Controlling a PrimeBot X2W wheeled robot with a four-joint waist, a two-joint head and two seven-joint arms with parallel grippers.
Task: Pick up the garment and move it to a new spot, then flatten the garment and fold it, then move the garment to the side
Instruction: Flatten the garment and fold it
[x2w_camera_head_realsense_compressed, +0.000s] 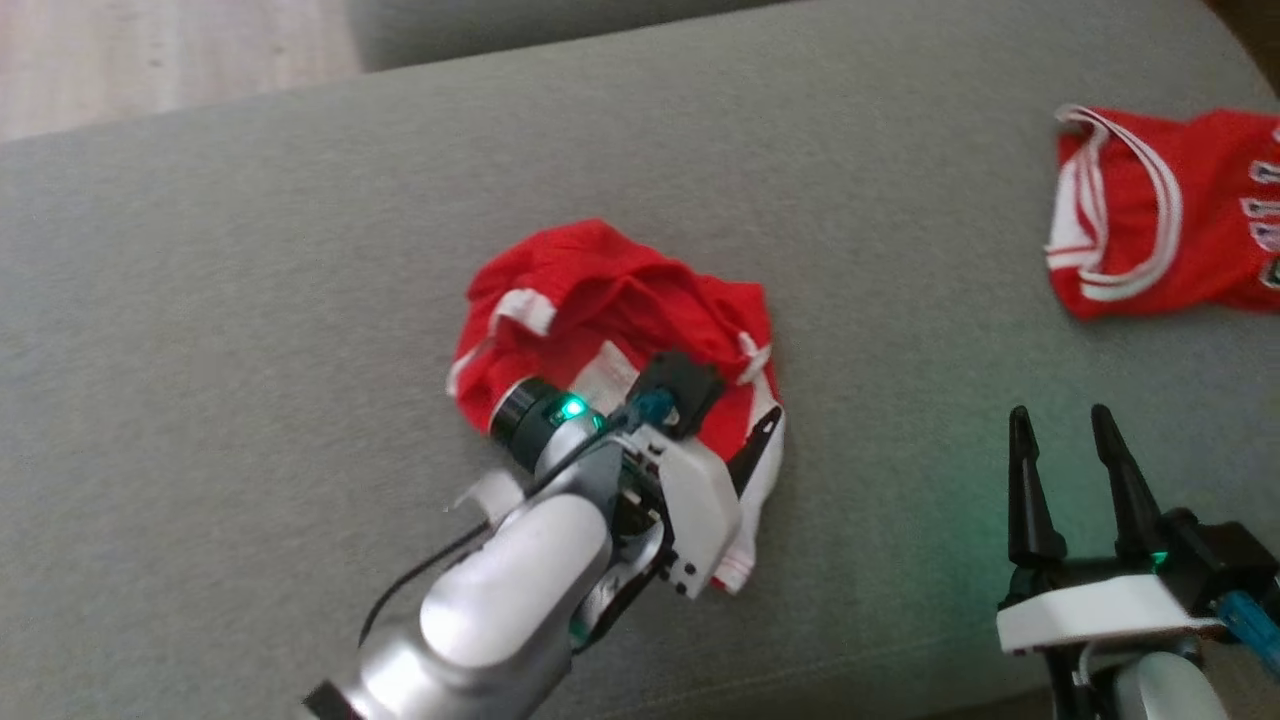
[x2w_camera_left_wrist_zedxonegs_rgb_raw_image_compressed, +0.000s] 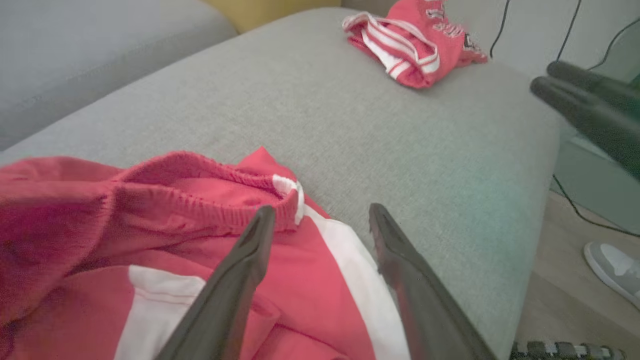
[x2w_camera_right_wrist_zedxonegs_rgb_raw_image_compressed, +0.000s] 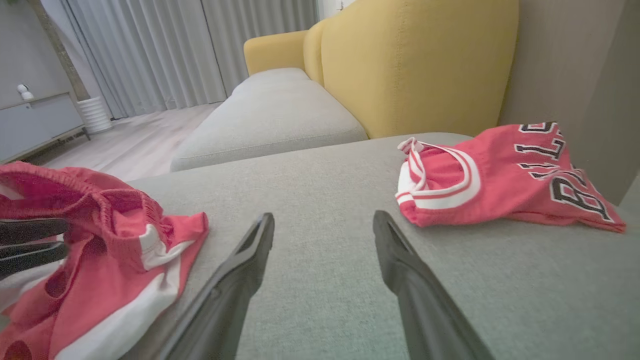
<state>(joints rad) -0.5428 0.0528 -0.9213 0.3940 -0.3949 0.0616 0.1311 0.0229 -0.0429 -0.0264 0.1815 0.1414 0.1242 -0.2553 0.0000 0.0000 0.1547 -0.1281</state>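
Note:
The garment (x2w_camera_head_realsense_compressed: 600, 290) is a crumpled pair of red shorts with white stripes, lying mid-cushion on the grey sofa seat (x2w_camera_head_realsense_compressed: 300, 250). My left gripper (x2w_camera_head_realsense_compressed: 725, 415) hangs low over its right part, open. In the left wrist view the left gripper (x2w_camera_left_wrist_zedxonegs_rgb_raw_image_compressed: 322, 210) has its fingers spread above the garment (x2w_camera_left_wrist_zedxonegs_rgb_raw_image_compressed: 75, 210), one near the elastic waistband, the other by the white side stripe, pinching nothing. My right gripper (x2w_camera_head_realsense_compressed: 1060, 415) stands open at the lower right over bare cushion. The right wrist view shows the right gripper (x2w_camera_right_wrist_zedxonegs_rgb_raw_image_compressed: 322, 217) with the garment (x2w_camera_right_wrist_zedxonegs_rgb_raw_image_compressed: 110, 260) to its left.
A second red garment, a jersey (x2w_camera_head_realsense_compressed: 1180, 220) with white trim and lettering, lies at the cushion's far right. A yellow sofa back (x2w_camera_right_wrist_zedxonegs_rgb_raw_image_compressed: 415, 65) rises behind it. The cushion's edge drops to wooden floor, where a grey shoe (x2w_camera_left_wrist_zedxonegs_rgb_raw_image_compressed: 612, 265) and cables show.

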